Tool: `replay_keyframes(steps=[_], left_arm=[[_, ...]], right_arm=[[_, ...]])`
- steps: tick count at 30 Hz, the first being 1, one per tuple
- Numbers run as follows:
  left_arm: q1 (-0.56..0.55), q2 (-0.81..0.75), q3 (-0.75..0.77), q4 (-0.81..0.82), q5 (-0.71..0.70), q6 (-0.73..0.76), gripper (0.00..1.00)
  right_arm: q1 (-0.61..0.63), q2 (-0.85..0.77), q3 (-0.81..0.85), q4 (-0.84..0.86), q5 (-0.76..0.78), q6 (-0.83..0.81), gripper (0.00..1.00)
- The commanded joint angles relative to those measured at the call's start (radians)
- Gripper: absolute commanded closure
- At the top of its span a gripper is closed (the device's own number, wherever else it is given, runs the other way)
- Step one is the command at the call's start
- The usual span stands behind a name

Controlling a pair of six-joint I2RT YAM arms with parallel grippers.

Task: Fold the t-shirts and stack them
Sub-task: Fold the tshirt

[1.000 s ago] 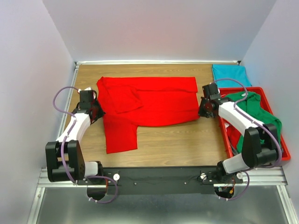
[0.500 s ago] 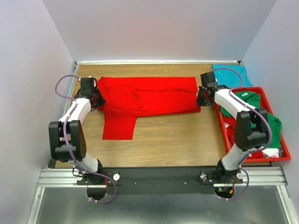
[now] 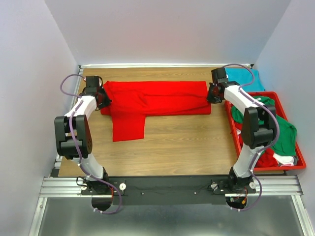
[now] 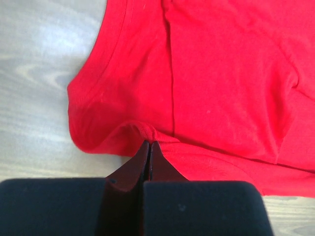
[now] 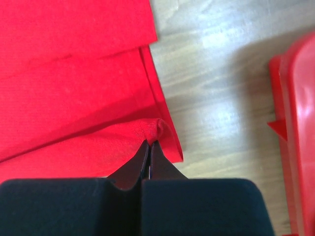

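Overhead view covering the whole table (image 3: pixel 187 147), two close downward wrist views, sharing the red t-shirt (image 3: pixel 162 98)

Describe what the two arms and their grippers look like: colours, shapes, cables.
Both arms are built alike: the left arm and right arm have white rounded links between chunky black joints. A thin lilac cable loops loosely along each. The left gripper and right gripper are black, with a blocky body and two dark fingers tapering to slim tips.
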Motion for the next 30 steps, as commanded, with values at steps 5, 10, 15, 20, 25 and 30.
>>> replay_keyframes(steps=[5,10,15,20,25,30], left_arm=[[0.021,0.034,0.055,0.004,0.011,0.014,1.00],[0.030,0.066,0.084,0.007,0.009,0.012,1.00],[0.030,0.101,0.101,0.018,0.013,0.015,1.00],[0.032,0.139,0.098,0.041,0.022,0.005,1.00],[0.032,0.176,0.104,0.053,0.017,0.002,1.00],[0.030,0.178,0.094,0.067,0.002,-0.008,1.00]], right_arm=[[-0.014,0.062,0.072,0.000,-0.009,-0.019,0.99],[-0.018,0.088,0.072,0.011,-0.010,-0.023,0.99],[-0.020,0.111,0.083,0.029,-0.012,-0.026,0.99],[-0.020,0.139,0.092,0.048,-0.016,-0.027,0.99],[-0.023,0.171,0.095,0.060,-0.012,-0.033,0.99],[-0.023,0.188,0.098,0.077,-0.015,-0.036,0.96]])
